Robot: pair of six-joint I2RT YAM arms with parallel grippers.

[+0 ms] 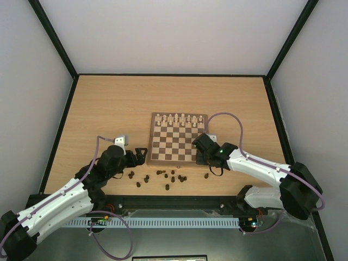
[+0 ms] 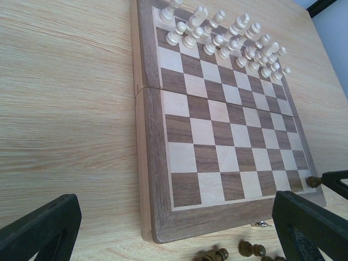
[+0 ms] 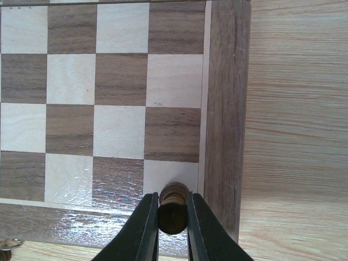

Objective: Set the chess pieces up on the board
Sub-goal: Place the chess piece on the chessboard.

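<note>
The right gripper [image 3: 172, 215] was clamped on one dark piece [image 3: 173, 194], its two fingers pressed to either side of the piece's body. It held the piece upright over the pale corner square [image 3: 163, 175] of the board [image 3: 224, 98], the square nearest the gripper and hard against the brown border on its right. Whether the base had met the wood could not be told from the wrist view.

The step in hand looked to be the placing of this piece on that corner. To do it well, the gripper would need to nudge a little forward, since the piece sat close to the near edge of the square. It should then come straight down until the base rested flat and only then part its fingers, a little and evenly, so neither pad dragged the piece over. A straight lift afterwards would be safest.

Ahead of the fingers the squares lay bare, so nothing crowded the drop. The pale pieces [image 1: 179, 119] stood in their rows far beyond the fingertips, at the opposite end. Behind and to the left of the gripper, off the board, the loose dark pieces [image 1: 173, 178] lay scattered on the table [image 1: 109, 109], some tipped over.

The left gripper [image 1: 140, 156] hung with its fingers wide apart and empty, just off the board's other near corner — well clear of the right arm's descent.
</note>
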